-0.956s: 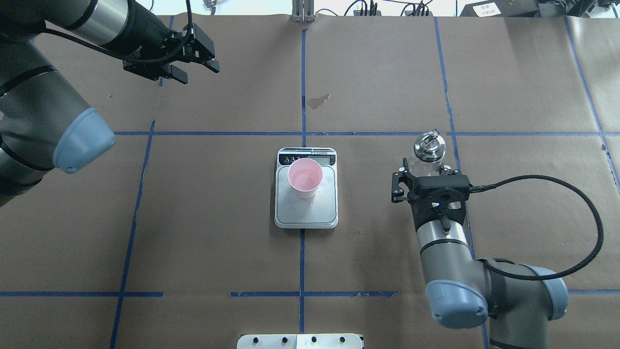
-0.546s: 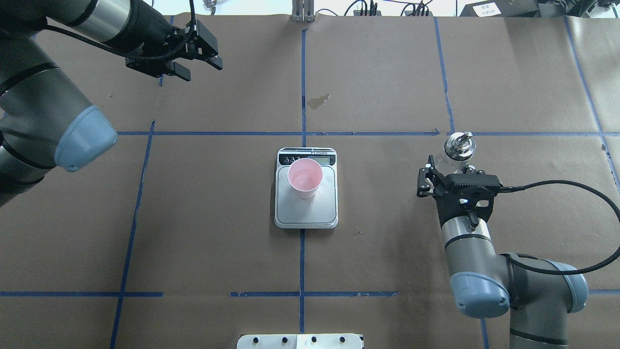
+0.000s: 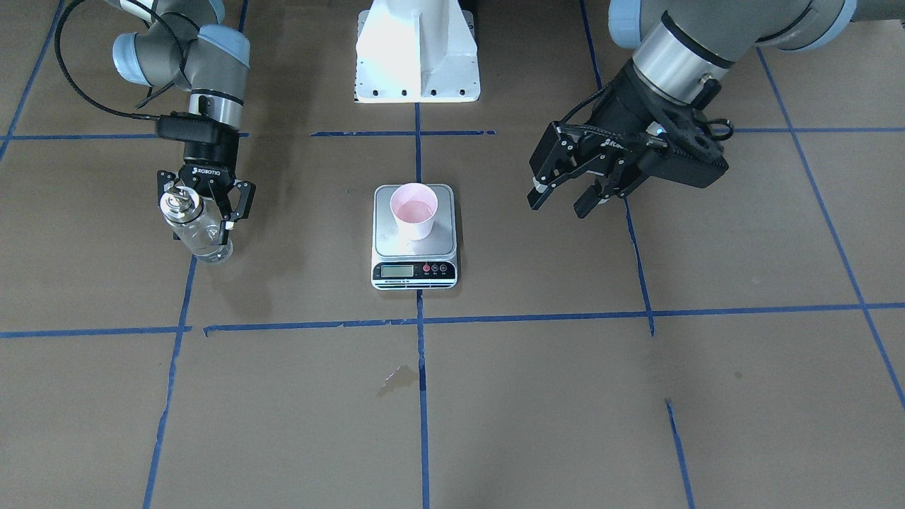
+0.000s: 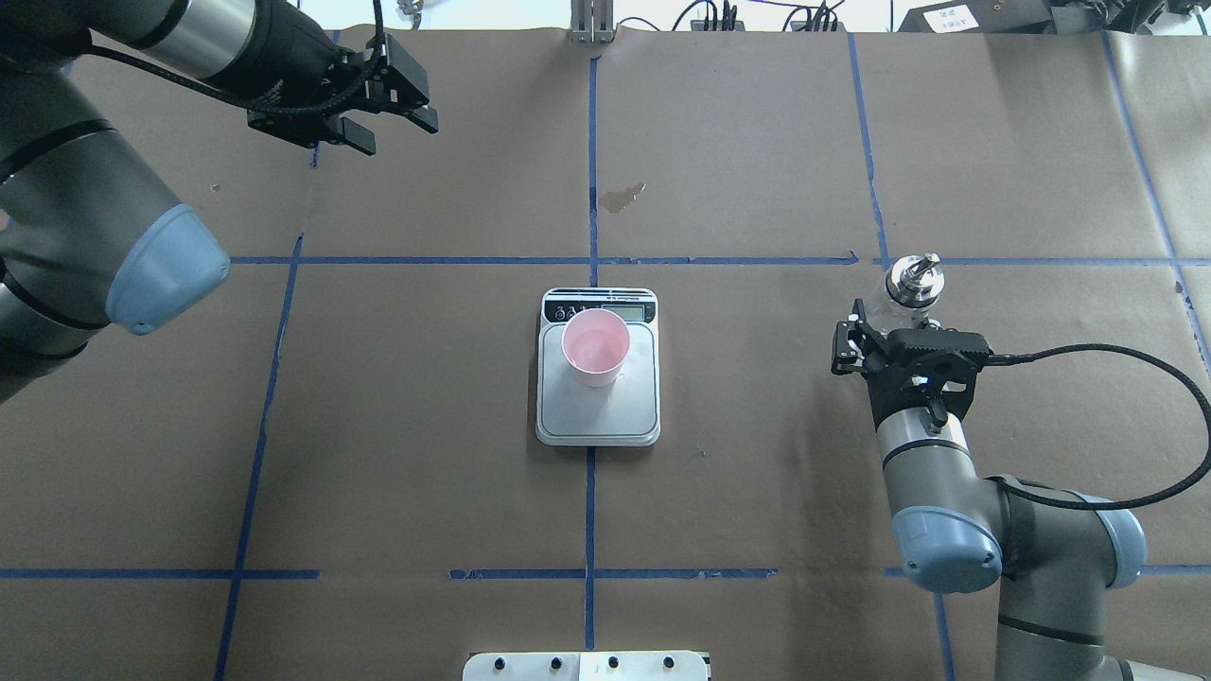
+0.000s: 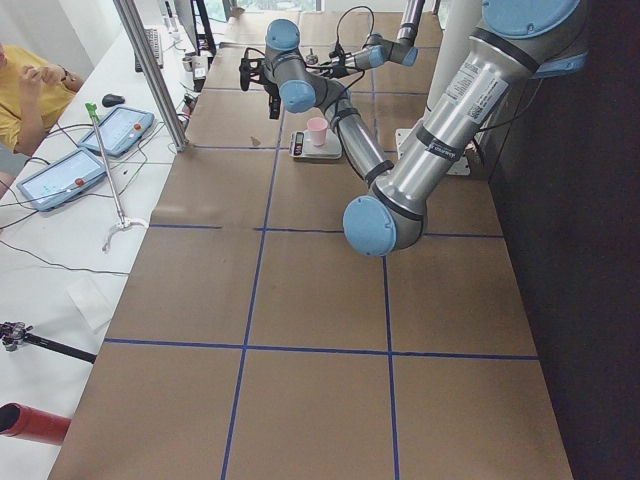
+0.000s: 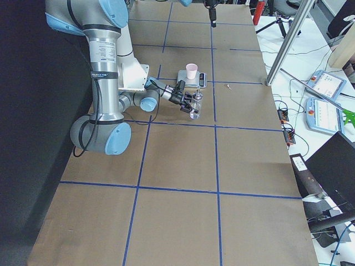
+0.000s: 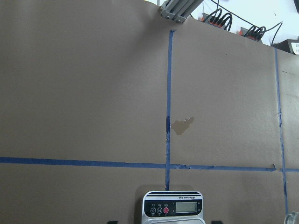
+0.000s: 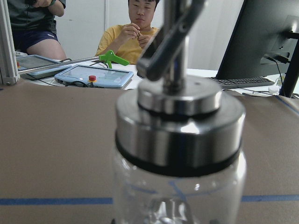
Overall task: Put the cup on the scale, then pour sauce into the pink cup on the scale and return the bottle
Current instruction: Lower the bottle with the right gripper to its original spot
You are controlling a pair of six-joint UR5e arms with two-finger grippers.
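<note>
Bottle [image 3: 196, 233] check, who's got it right now?

>> Right gripper [image 3: 203, 225] does. Its fingers are clamped on the glass body just below the silver cap, one on each side. It's out on the robot's right side of the table [image 4: 757, 142], well apart from the scale [image 4: 598, 416], next to a blue tape line.

Is it upright or tipped?

>> Roughly upright, with the spout up. In the front view it maybe leans a touch. I can't tell if the base is touching the paper or just hovering. The wrist cam is basically all cap and glass, and it's too close to read a sauce level.

And the cup [image 4: 594, 348]?

>> It's standing upright on the scale's steel platform, toward the display end and more or less centred side to side, with bare steel showing behind it. The inside is pink. The front view looks like there's a bit of liquid in the bottom, but I wouldn't swear to it.

What about the other arm?

>> Left gripper [image 4: 395, 135] has its fingers spread wide with nothing between them. It's up in the air well above the table, a little to the left of the scale. There's also a small stain [image 4: 622, 198] on the paper past the scale, beside the centre tape.
</note>
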